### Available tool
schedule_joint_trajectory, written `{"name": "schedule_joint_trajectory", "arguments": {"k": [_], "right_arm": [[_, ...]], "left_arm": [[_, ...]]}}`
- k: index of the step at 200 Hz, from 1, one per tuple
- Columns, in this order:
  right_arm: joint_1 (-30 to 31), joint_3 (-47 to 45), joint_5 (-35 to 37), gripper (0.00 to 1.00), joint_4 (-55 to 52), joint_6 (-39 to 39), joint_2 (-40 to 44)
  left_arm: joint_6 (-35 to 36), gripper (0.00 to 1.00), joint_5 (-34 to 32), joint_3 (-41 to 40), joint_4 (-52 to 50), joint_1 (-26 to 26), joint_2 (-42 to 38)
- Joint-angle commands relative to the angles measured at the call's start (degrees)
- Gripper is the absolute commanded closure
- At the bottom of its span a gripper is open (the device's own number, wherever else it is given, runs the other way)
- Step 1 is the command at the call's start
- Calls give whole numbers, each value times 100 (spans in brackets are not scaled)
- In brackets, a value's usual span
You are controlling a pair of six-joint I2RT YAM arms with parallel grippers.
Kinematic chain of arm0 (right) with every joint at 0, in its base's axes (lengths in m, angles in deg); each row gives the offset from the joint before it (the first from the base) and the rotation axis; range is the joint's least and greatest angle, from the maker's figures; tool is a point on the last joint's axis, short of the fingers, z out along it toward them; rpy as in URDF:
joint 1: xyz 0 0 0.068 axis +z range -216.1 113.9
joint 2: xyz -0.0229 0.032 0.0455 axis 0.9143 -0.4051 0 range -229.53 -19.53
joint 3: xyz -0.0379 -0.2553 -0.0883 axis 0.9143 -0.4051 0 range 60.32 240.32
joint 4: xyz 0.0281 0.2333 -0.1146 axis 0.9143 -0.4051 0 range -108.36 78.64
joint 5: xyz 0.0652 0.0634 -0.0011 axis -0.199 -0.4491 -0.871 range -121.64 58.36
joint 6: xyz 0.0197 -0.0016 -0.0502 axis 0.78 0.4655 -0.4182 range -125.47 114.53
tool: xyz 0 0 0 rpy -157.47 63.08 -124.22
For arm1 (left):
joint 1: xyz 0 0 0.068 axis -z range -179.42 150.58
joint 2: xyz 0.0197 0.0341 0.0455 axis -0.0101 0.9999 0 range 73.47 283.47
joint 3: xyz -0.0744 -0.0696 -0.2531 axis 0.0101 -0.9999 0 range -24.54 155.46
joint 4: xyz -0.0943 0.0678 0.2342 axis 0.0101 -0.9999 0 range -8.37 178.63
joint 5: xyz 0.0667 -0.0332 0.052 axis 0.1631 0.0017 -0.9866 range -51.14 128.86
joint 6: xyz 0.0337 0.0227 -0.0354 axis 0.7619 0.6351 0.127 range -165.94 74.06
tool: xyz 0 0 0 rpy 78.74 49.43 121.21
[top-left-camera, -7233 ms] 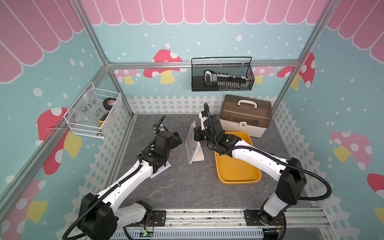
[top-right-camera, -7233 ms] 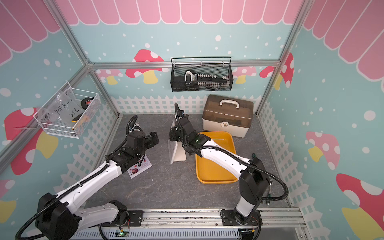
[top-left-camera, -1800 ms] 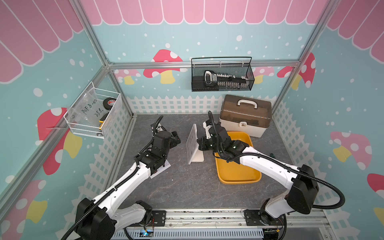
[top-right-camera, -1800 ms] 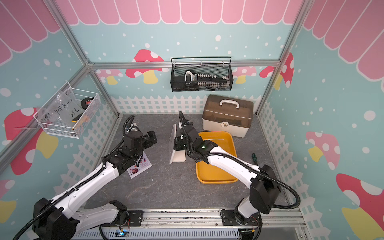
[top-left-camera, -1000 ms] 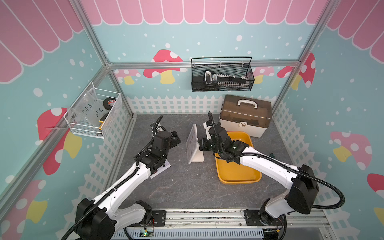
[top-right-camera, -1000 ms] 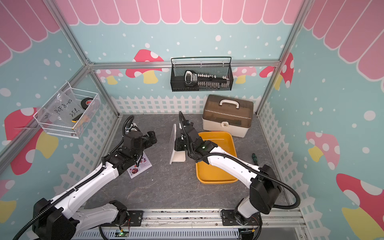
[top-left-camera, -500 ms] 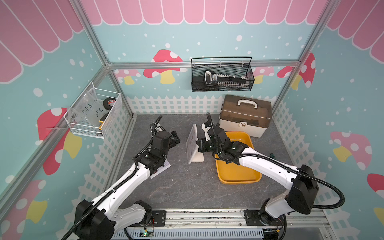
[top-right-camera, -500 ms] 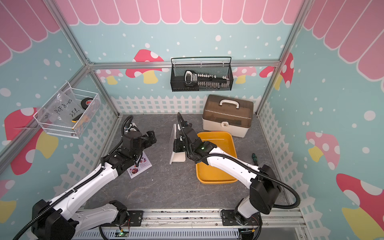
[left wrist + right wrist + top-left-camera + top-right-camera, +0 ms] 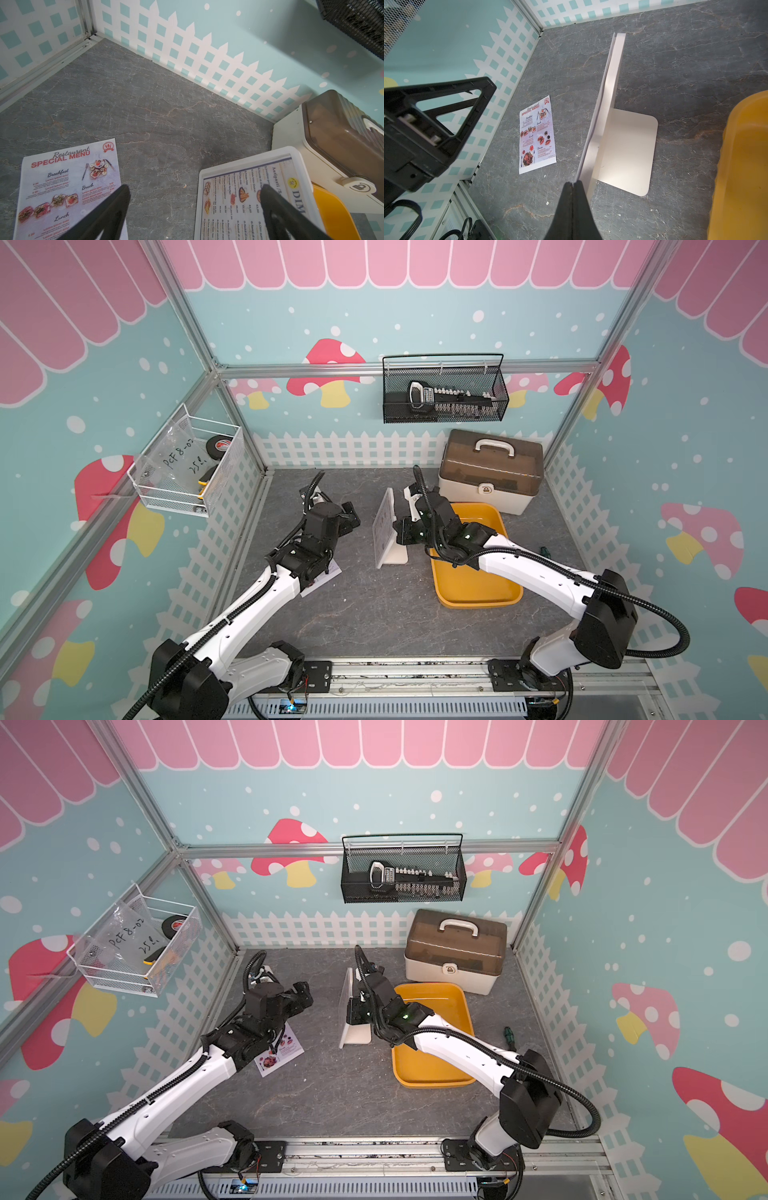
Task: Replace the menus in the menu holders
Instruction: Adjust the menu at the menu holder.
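Dark grey counter (image 9: 374,614), veined pale. Yellow tray (image 9: 478,602) right of centre. White menu holder (image 9: 395,558) mid-frame. Pinkish Special Menu (image 9: 68,187), red heading, lower left. Cream box (image 9: 490,472) with brown lid. Teal walls (image 9: 415,323), white-dotted, red mushrooms.

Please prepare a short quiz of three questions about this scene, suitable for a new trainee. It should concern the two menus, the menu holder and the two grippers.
1. True or false: the Special Menu lies flat on the table.
2. Which sheet is inside the menu holder?
A. the Special Menu
B. the Dim Sum menu
C. no sheet at all
3. Complete the sentence: of the left gripper and the right gripper, the open one is the ____ one.

Key: 1 true; 2 B; 3 left.
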Motion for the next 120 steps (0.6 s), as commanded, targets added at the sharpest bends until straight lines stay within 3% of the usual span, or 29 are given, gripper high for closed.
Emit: {"name": "schedule_joint_trajectory", "arguments": {"k": [1,78,120], "right_arm": [[22,-134,-63,100,-342,1,149],[22,12,-209,100,-671,-88,66],[-8,215,-40,82,-1006,-306,165]], "left_arm": [[-3,2,-133,-58,-26,2,-85],[23,2,-141,-14,-22,2,-94],[40,2,-150,29,-38,2,-103]]}}
